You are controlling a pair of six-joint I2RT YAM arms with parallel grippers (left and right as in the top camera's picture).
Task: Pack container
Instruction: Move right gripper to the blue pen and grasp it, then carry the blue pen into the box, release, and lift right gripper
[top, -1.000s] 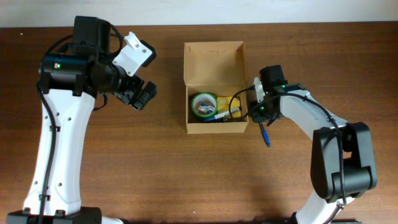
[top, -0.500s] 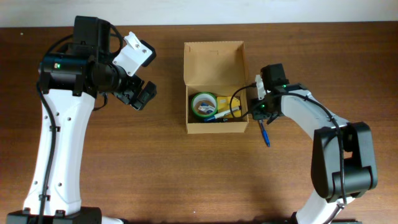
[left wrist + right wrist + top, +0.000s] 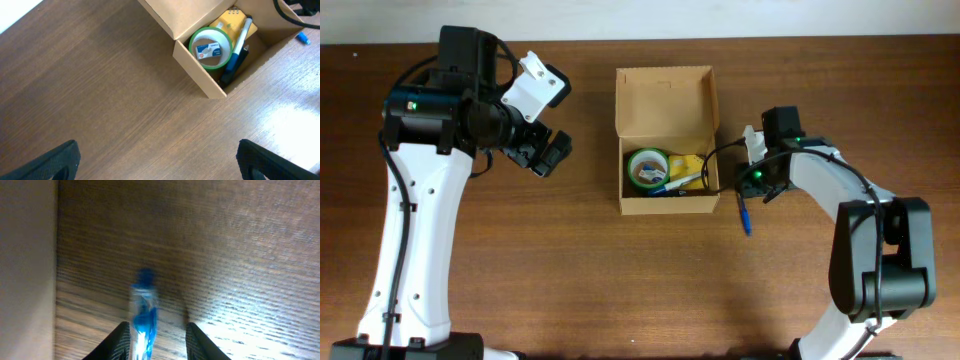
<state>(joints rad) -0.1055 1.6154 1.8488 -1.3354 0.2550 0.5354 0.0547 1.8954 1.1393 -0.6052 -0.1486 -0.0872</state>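
The container (image 3: 666,88) is a tan cardboard box standing open, its lid flap folded back toward the far side. Inside it lie a green tape roll (image 3: 647,168), a yellow pad (image 3: 691,162) and a white marker (image 3: 685,181). A blue pen (image 3: 744,215) lies on the table just right of the box. My right gripper (image 3: 752,190) is low over the pen's far end. In the right wrist view the pen (image 3: 144,305) sits between the parted fingers, close to the left one, with a gap to the right one. My left gripper (image 3: 548,152) hangs open, left of the box.
In the right wrist view the box's outer wall (image 3: 27,270) stands close on the left. The left wrist view shows the box (image 3: 197,75) and the tape roll (image 3: 211,47) ahead, with bare wood under the left gripper (image 3: 160,155).
My right gripper has slid a little to the right, away from the box wall. The blue pen has turned slightly and the left arm has not moved.
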